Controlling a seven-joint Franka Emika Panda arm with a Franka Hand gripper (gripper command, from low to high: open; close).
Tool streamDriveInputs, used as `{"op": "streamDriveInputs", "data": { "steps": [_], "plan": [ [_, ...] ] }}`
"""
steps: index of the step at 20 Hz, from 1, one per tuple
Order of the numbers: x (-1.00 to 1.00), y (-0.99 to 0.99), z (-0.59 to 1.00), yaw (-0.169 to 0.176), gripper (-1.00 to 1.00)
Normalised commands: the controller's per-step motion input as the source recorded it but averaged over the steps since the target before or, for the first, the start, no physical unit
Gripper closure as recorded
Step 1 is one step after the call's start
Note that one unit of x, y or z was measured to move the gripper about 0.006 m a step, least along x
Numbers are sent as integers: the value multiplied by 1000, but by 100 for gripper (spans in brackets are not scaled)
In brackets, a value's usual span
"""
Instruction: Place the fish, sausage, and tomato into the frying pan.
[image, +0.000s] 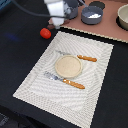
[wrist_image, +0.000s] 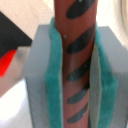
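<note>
1. One gripper (image: 58, 21) hangs near the far edge of the bench, blurred in the exterior view; its grey body fills the upper middle of that picture.
2. In the wrist view, the two teal-padded fingers (wrist_image: 54, 85) are pressed against one reddish-brown stick with dark diagonal stripes, the sausage (wrist_image: 75, 65), which stands lengthwise between them; the hand is clamped on it.
3. One small glossy red ball, the tomato (image: 45, 33), lies on the dark bench top just off the far corner of the placemat on the exterior view's left, close below the gripper but apart from it. A red patch at the edge of the wrist view may be the same ball; I cannot tell.
4. One shallow round blue-grey frying pan (image: 92, 14) sits on the pinkish-brown board (image: 107, 26) at the far edge of the bench. Something white lies inside it; its shape is too blurred to tell.
5. One pale striped cloth placemat (image: 35, 80) covers the middle of the bench. On it: one round beige plate (image: 67, 66), one orange-handled knife (image: 80, 57) on the far side of the plate, and one orange-handled fork (image: 65, 81) on the near side.
6. One taller round vessel (image: 123, 17) is cut off at the far corner on the exterior view's right.
7. Bare dark bench (image: 17, 52) lies open along the exterior view's left edge and at the near corner on the right.
</note>
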Motion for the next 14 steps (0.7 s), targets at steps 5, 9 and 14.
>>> {"op": "streamDriveInputs", "data": {
  "steps": [5,9,14],
  "plan": [
    [858,819,743,0,100],
    [819,844,399,0,100],
    [738,866,64,0,100]
  ]
}}
